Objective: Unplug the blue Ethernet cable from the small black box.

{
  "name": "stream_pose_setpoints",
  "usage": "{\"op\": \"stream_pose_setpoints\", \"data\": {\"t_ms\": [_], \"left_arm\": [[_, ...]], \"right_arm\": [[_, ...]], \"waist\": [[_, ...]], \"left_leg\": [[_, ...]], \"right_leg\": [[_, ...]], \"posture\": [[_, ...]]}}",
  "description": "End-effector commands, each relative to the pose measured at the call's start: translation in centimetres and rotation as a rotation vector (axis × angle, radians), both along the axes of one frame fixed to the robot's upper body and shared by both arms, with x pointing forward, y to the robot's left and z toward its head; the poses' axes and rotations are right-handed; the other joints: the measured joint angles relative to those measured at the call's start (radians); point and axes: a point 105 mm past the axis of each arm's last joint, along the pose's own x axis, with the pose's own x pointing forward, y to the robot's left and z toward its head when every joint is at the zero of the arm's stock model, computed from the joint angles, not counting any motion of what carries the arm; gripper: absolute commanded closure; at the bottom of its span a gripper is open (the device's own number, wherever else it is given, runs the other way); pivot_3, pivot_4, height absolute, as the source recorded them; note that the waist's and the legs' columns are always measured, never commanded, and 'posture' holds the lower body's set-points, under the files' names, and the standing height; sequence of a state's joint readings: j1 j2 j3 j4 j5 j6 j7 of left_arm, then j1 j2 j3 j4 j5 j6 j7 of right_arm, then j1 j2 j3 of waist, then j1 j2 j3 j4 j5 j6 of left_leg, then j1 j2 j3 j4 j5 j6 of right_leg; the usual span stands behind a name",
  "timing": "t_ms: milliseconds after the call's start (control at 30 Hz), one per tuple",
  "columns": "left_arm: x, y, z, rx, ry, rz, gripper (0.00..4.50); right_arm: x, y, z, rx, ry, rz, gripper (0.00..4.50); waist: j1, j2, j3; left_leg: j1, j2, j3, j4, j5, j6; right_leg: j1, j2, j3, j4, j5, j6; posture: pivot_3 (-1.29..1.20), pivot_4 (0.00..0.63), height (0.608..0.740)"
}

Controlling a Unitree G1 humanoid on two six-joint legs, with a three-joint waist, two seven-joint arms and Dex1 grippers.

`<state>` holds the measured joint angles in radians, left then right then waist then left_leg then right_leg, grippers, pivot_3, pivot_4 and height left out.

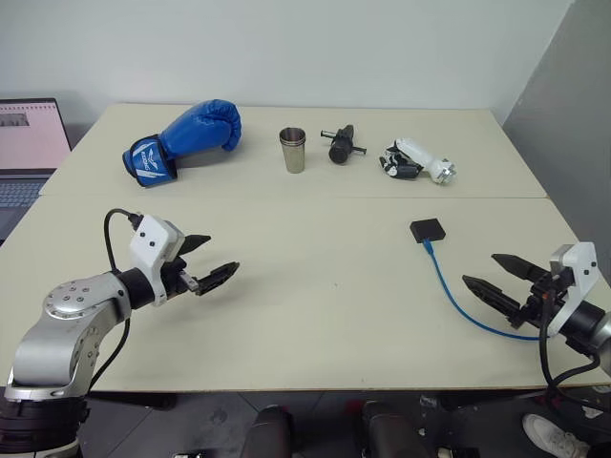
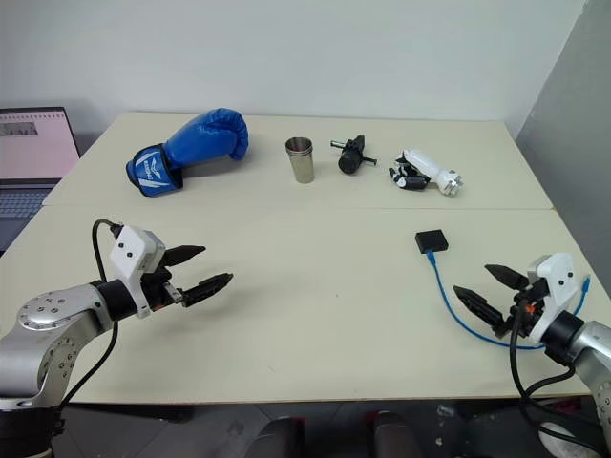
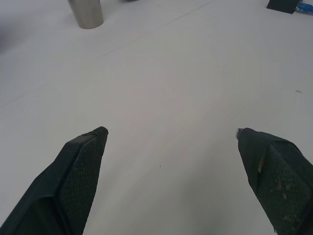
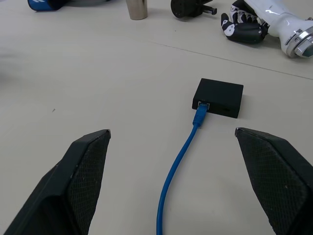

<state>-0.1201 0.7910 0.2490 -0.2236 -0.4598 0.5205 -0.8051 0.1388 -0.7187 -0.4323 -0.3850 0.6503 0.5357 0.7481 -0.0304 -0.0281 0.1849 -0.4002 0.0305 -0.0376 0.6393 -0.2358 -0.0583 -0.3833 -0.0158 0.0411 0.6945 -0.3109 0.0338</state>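
Blue Ethernet cable, plugged into the small black box, runs lengthwise toward the nearer right gripper; both it and the left gripper spread wide, empty.

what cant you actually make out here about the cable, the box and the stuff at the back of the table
- Blue Ethernet cable: its far end is hidden behind the right gripper in the left eye view and cut off by the right wrist view's lower edge.
- Small black box: its latch is too small to see; its other sides face away.
- Laptop: cut off by the edge.
- Blue boxing glove: logo too small to read.
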Motion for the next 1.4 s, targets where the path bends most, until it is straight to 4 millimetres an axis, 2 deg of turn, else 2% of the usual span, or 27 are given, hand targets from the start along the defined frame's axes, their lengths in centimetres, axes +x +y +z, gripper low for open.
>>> {"op": "stream_pose_setpoints", "data": {"t_ms": [33, 400, 667, 833, 1067, 1233, 1400], "left_arm": [[-0.2, -0.2, 1.7, 0.010, -0.061, -0.023, 0.01], [-0.4, -0.5, 1.2, 0.015, -0.041, -0.020, 0.01], [-0.7, -0.9, 0.6, 0.025, -0.022, -0.038, 0.01], [-0.9, -2.1, 0.4, 0.012, -0.010, -0.085, 0.01], [-2.5, -5.6, -0.3, -0.021, 0.066, -0.282, 0.01], [-3.5, -7.3, -0.9, 0.008, 0.121, -0.386, 0.01], [-4.3, -8.8, -0.7, -0.002, 0.133, -0.484, 0.01]], "right_arm": [[0.0, -0.2, 1.2, -0.007, -0.051, 0.008, 0.18], [0.5, -0.1, 1.1, -0.028, -0.051, 0.014, 0.18], [0.6, 0.8, 0.9, -0.034, -0.049, 0.024, 0.18], [1.1, 0.9, 0.0, -0.067, -0.001, -0.024, 0.18], [3.7, 2.4, -0.8, -0.078, -0.071, -0.143, 0.18], [6.0, 3.1, -2.0, -0.083, -0.093, -0.231, 0.18], [8.0, 3.5, -3.5, -0.070, -0.083, -0.319, 0.18]], "waist": [[0.000, 0.000, 0.000], [0.000, 0.000, 0.000], [0.000, 0.000, 0.000], [0.000, 0.000, 0.000], [-0.001, 0.000, 0.000], [-0.002, 0.000, 0.000], [-0.002, 0.001, 0.000]], "left_leg": [[0.000, 0.000, 0.000, 0.000, 0.000, 0.000], [0.000, 0.000, 0.000, 0.000, 0.000, 0.000], [0.000, 0.000, 0.000, 0.000, 0.000, 0.000], [0.000, 0.000, 0.000, 0.000, 0.000, 0.000], [0.000, 0.000, 0.000, 0.000, 0.000, 0.000], [0.000, 0.000, 0.001, 0.000, 0.000, 0.000], [0.000, 0.000, 0.001, 0.000, 0.000, 0.000]], "right_leg": [[0.000, 0.000, 0.000, 0.000, 0.000, 0.000], [0.000, 0.000, 0.000, 0.000, 0.000, 0.000], [0.000, 0.000, 0.000, 0.000, 0.000, 0.000], [0.000, 0.000, 0.000, 0.000, 0.000, 0.000], [0.000, 0.000, 0.000, 0.001, 0.000, -0.001], [-0.001, 0.001, 0.001, 0.001, 0.001, -0.001], [-0.001, 0.001, 0.000, 0.001, 0.001, -0.002]], "posture": [[0.00, 0.150, 0.740], [0.00, 0.150, 0.740], [0.00, 0.150, 0.740], [0.00, 0.150, 0.740], [0.00, 0.150, 0.740], [0.00, 0.150, 0.740], [0.00, 0.150, 0.740]]}}
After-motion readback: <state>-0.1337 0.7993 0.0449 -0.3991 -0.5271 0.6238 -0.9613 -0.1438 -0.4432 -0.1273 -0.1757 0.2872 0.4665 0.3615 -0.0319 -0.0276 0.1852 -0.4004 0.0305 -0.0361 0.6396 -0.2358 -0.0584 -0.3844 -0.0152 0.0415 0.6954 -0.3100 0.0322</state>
